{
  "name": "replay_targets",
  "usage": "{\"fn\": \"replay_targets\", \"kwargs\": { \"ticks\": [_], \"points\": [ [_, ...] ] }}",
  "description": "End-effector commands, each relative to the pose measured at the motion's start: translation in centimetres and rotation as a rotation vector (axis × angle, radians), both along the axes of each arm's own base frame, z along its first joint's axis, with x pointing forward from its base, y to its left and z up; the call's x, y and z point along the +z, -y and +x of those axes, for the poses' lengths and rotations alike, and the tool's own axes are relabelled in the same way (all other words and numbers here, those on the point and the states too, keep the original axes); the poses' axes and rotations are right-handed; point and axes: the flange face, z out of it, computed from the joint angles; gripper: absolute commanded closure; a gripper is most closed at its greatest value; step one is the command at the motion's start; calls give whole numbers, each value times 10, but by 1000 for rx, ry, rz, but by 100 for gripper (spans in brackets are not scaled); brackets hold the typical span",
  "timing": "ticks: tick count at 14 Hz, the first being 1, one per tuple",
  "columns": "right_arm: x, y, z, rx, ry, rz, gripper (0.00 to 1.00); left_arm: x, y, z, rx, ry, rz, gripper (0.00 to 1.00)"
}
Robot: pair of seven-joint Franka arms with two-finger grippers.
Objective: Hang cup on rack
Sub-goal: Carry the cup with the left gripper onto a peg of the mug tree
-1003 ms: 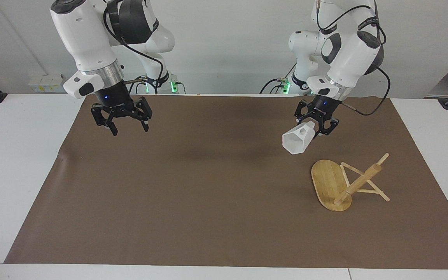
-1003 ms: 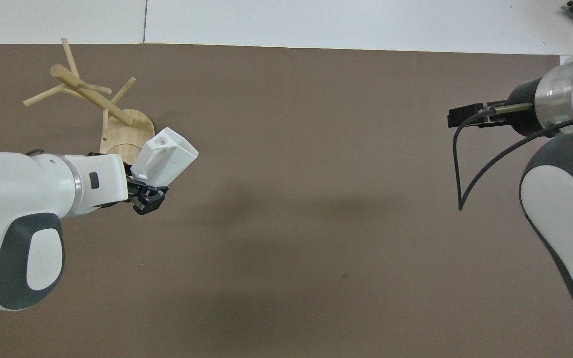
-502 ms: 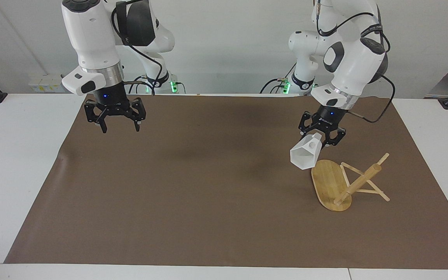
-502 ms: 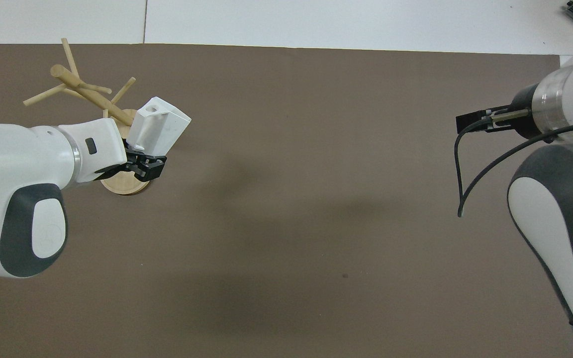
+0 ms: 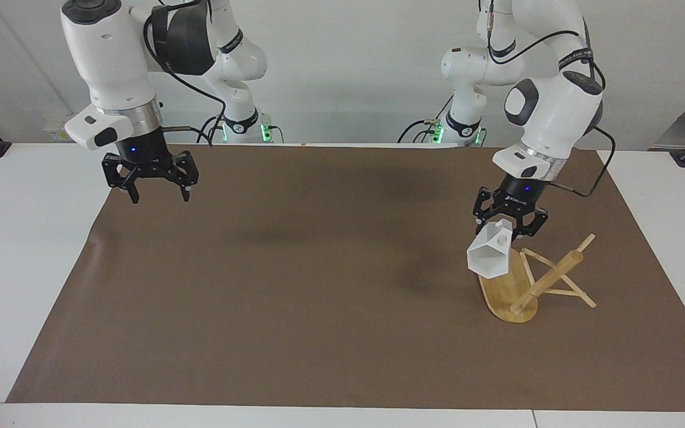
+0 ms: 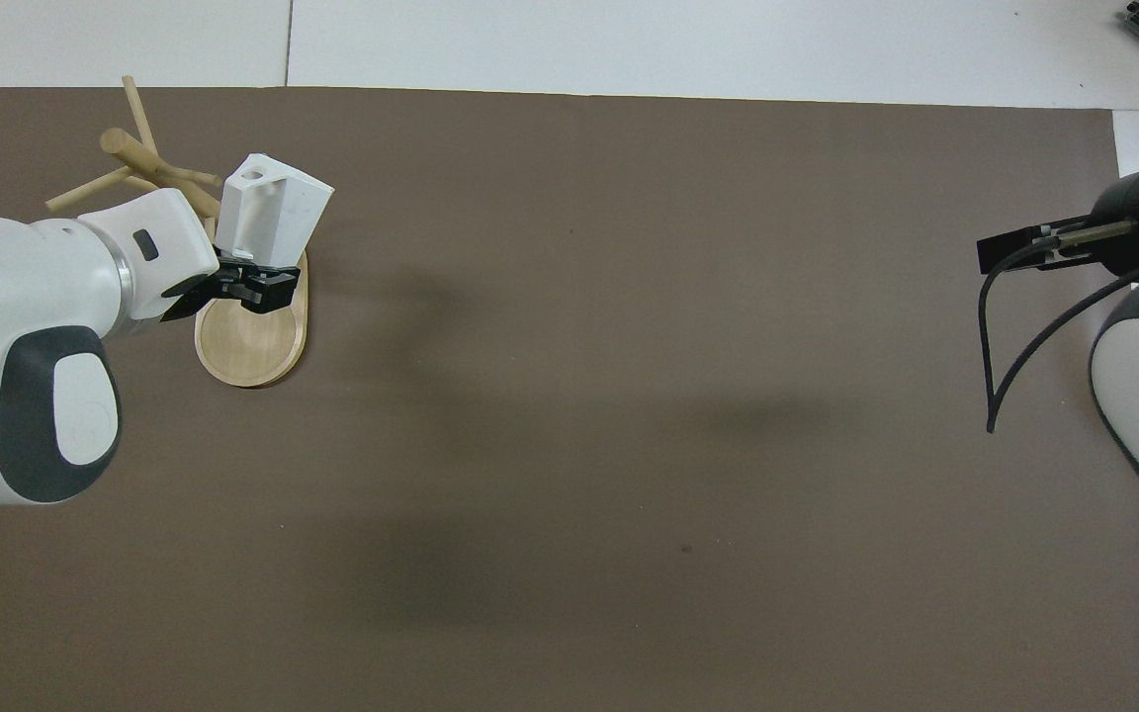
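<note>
The facing view shows the right gripper [image 5: 156,193], spread empty at ten o'clock. Left gripper [image 5: 509,226] clamps one white cup [image 5: 489,254] over one bamboo rack [image 5: 512,291].

left gripper [image 5: 509,229] carried cup [image 5: 489,255] from upper right of facing view down over rack [image 5: 512,291] base, cup now overlapping it. right gripper [image 5: 156,189] drifted toward upper left edge of brown mat [image 5: 319,309].

No legible text, labels or numbers anywhere.
</note>
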Motion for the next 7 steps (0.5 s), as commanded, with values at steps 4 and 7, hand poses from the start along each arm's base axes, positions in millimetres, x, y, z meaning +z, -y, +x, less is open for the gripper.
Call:
{"fn": "replay_targets", "kwargs": {
  "ticks": [4, 7],
  "points": [
    [12, 36, -16, -62, -18, 53, 0, -7, -12, 13, 167, -36, -32, 100],
    [11, 50, -18, -100, -25, 95, 0, -9, -21, 14, 254, -60, -63, 100]
  ]
}}
